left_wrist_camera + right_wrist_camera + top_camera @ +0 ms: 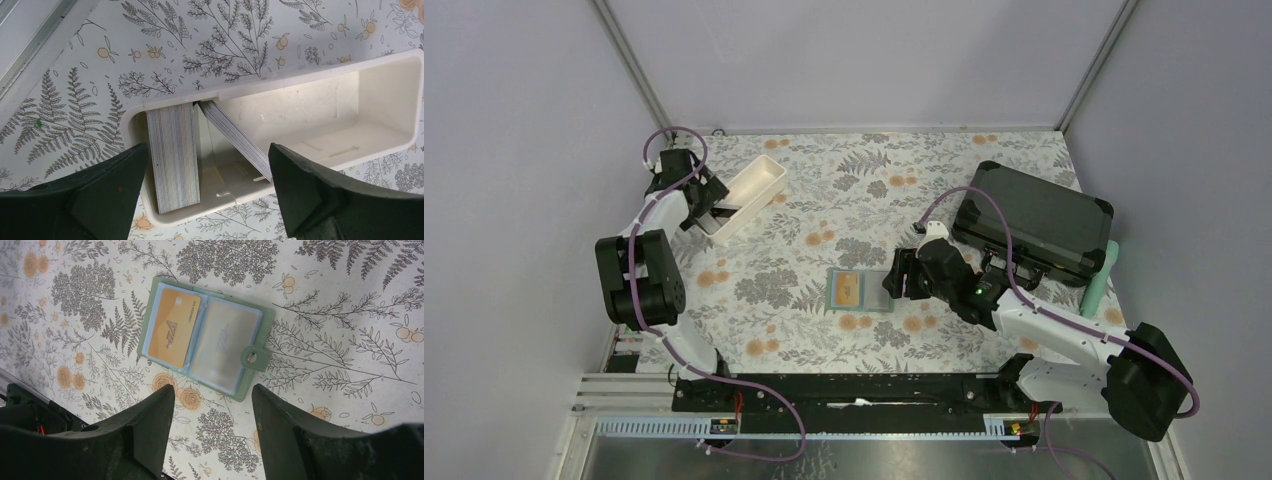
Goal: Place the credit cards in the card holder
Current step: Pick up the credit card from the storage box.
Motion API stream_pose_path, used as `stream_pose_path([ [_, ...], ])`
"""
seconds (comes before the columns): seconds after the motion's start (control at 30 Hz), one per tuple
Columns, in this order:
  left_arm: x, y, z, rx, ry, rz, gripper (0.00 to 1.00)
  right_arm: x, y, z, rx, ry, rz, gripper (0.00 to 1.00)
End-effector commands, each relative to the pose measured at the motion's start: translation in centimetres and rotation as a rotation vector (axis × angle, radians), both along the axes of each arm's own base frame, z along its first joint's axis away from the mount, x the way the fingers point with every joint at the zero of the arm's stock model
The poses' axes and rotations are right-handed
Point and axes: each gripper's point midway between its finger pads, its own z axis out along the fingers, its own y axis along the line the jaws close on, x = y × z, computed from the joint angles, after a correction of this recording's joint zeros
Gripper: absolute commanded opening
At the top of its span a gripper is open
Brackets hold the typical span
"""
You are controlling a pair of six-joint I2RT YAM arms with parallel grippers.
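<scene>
Hovering left tool: the left tool (207,160) hangs wide open and empty over one end of the white oblong plastic tray (320,107), near the far-left corner of the floral-patterned counter (824,190). Its jaws straddle the cards, likely so that coming down would put one finger on each side of a pack.
Cards in tray: thin plastic cards (172,155) stand on edge in an upright pack, and a second leaning pack (235,135) tilts beside it. On edge they offer a thickness to pinch, which cards lying flat would not.
Card holder: the sage-green squarish card holder (252,358) lies opened flat about mid-counter, a little toward the near edge. Its pockets face up so a card can slide in.
Filled pocket: a gold-orange credit card (172,335) sits in one translucent pocket. The neighbouring pale grey pocket (225,345) may hold a card, but I cannot tell.
Right tool: the right tool (212,395) hovers just beside the holder with its jaws apart, gripping nothing. It is probably there to steady the holder.
Black case: the large black hard case (1039,220) sits by the right edge, apart from the holder.
</scene>
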Motion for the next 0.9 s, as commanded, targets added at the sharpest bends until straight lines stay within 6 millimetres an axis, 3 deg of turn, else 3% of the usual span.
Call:
stream_pose_path([
  [0.0,1.2,1.3,1.4,0.048,-0.035,0.027,0.95,0.3,0.3,0.4,0.028,-0.008,-0.004,0.65],
  [0.87,1.6,0.5,-1.4,-0.012,0.043,-0.005,0.98,0.1,0.1,0.6,0.046,-0.008,-0.016,0.65],
])
